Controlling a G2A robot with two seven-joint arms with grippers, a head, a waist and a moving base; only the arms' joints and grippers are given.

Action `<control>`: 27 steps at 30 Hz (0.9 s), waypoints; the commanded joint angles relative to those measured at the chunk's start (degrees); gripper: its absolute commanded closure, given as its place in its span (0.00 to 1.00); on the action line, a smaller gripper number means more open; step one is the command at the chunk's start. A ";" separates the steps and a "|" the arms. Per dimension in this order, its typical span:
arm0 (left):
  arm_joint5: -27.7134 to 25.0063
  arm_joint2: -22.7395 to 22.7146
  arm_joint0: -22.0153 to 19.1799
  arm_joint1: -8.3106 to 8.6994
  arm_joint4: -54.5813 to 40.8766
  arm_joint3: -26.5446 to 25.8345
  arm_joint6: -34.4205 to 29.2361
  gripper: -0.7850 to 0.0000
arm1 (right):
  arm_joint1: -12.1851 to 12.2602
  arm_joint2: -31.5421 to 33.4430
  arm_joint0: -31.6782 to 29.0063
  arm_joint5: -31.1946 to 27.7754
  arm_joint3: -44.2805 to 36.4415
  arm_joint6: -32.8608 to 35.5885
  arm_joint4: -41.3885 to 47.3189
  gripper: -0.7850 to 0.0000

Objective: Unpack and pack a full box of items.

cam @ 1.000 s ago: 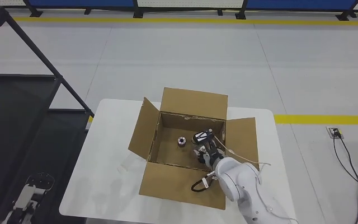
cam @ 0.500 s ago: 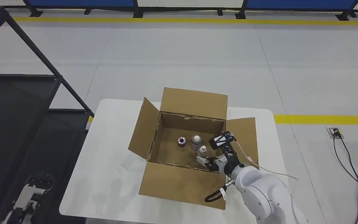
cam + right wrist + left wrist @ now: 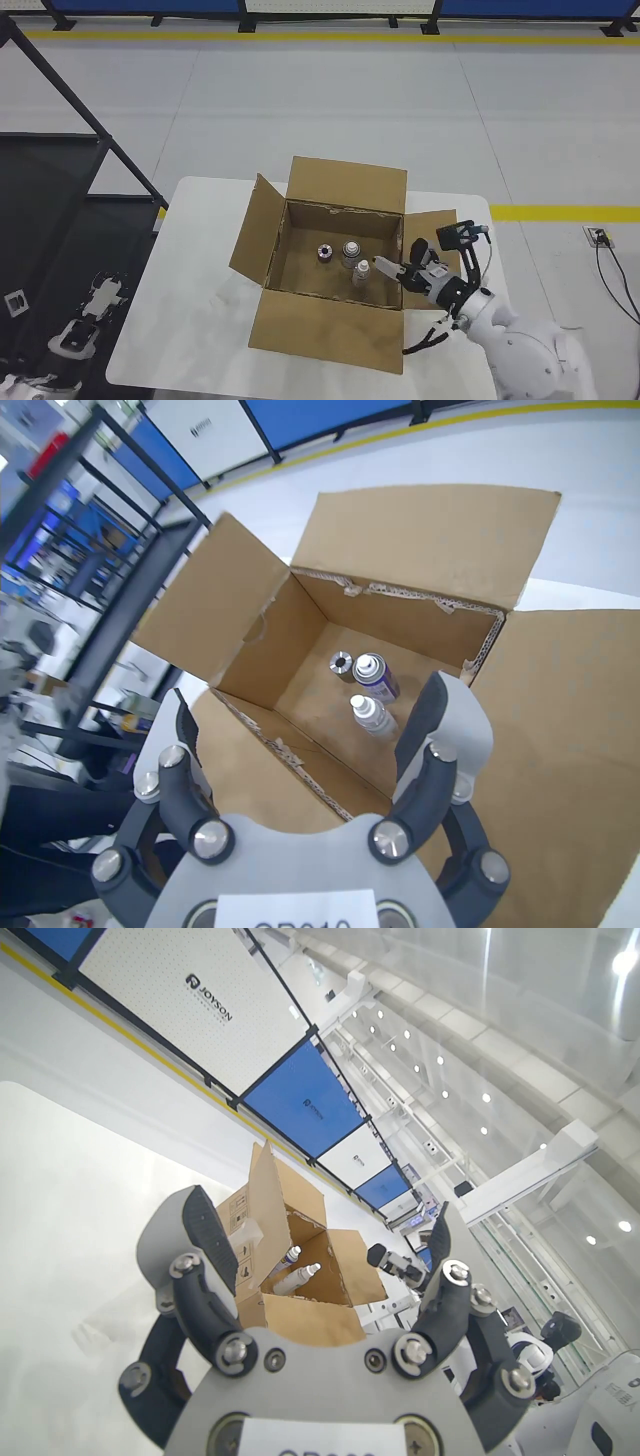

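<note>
Box [image 3: 400, 610], flaps open: spray can [image 3: 372, 672], small bottle [image 3: 370, 712], metal cylinder [image 3: 340, 662] inside. My right claw [image 3: 307, 700] spread over box's edge; my left claw [image 3: 320, 1213] spread, well apart from box.

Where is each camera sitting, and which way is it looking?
Top view: above the arms, looking down at the table and the open box; the right gripper shows at the box's edge.
Left wrist view: on the left wrist, looking up across the table at the box and ceiling; the open left gripper shows.
Right wrist view: on the right wrist, looking down into the box at a spray can, a clear bottle and a metal piece; its open gripper shows.
Shared: both wrist views show the box.
</note>
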 commanded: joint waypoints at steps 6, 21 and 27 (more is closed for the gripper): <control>5.54 9.43 -12.80 1.58 12.10 5.33 -5.32 0.00 | 1.13 15.60 -3.24 -5.27 5.14 4.43 27.39 0.00; 9.11 23.29 -20.10 2.66 21.36 9.21 -7.96 0.00 | 3.77 16.69 5.59 -4.12 25.14 15.58 32.50 0.00; 8.98 26.66 -18.91 2.86 21.98 6.80 -7.42 0.00 | 4.28 13.73 8.05 -5.75 26.97 17.40 34.01 0.00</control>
